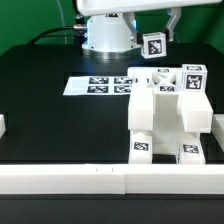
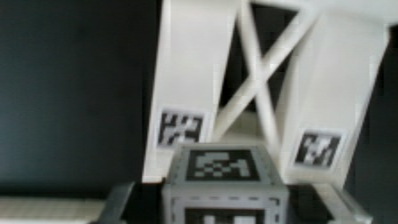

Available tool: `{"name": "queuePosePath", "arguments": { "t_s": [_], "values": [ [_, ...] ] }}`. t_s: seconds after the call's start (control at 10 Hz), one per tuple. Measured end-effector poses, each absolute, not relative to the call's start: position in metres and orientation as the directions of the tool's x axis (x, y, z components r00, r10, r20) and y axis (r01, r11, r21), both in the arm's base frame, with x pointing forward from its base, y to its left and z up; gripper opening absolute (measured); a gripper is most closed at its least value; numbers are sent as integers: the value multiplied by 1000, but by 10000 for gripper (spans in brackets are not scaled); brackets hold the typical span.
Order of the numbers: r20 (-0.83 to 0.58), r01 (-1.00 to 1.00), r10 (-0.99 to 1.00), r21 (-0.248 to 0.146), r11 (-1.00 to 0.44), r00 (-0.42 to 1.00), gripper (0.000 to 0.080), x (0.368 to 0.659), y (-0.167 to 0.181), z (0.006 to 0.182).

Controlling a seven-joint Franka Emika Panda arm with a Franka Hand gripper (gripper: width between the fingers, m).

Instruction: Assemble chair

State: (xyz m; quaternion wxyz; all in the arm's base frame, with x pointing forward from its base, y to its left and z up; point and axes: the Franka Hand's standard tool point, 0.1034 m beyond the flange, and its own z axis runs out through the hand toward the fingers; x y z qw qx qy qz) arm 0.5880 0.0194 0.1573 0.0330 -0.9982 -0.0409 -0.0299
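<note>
Exterior view: a black table (image 1: 40,110) is seen, edged along the near side by a white rail (image 1: 90,178); the marker board (image 1: 100,86) lies flat near the middle, in front of the white robot base (image 1: 108,35); the partly built chair (image 1: 170,115), a blocky white piece carrying black-and-white tags, stands upright toward the exterior view's right, just beside the board and against the rail; above and behind it, a small white tagged block (image 1: 155,44) is held off the table beneath the gripper (image 1: 157,40), whose fingers are largely visible.

Wrist view: the gripper (image 2: 217,185) is shown with its jaws part closed on the tagged block (image 2: 221,166), a dark finger (image 2: 128,200) seen at each flank; beyond the block, the chair's (image 2: 249,80) white uprights and crossed braces are seen, two tags at their ends; the picture is blurred.
</note>
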Motion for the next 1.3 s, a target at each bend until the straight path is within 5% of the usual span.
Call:
{"name": "queuePosePath", "arguments": {
  "t_s": [1.3],
  "values": [
    [39,271,271,-16,-962,962,287,599,5,143]
  ]
}}
